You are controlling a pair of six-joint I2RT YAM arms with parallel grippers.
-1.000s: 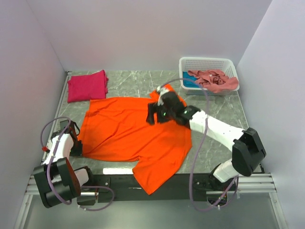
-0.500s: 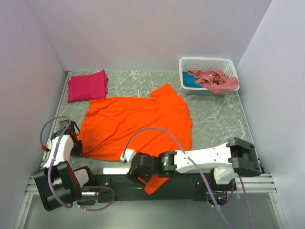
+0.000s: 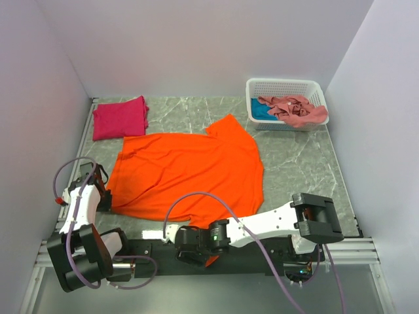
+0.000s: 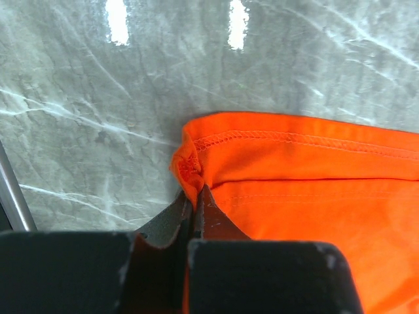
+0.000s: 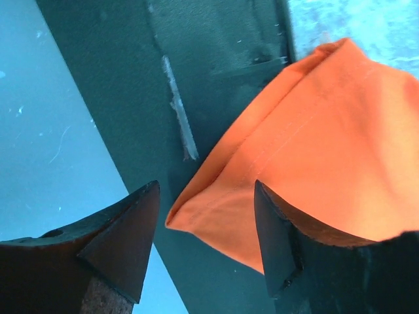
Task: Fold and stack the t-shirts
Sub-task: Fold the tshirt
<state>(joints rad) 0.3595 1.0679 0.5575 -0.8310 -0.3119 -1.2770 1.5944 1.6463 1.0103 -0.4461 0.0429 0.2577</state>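
Right gripper (image 5: 206,188) spread, orange t-shirt (image 5: 327,131) corner between its fingers — left gripper (image 4: 195,196) pinches hem.

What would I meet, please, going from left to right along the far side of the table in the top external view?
Folded magenta-red t-shirt → spread-out orange t-shirt → white basket.

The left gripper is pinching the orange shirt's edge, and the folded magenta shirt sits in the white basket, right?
No: the top view shows the magenta shirt folded on the table, at its far left, not in the basket. The left gripper does pinch the orange shirt.
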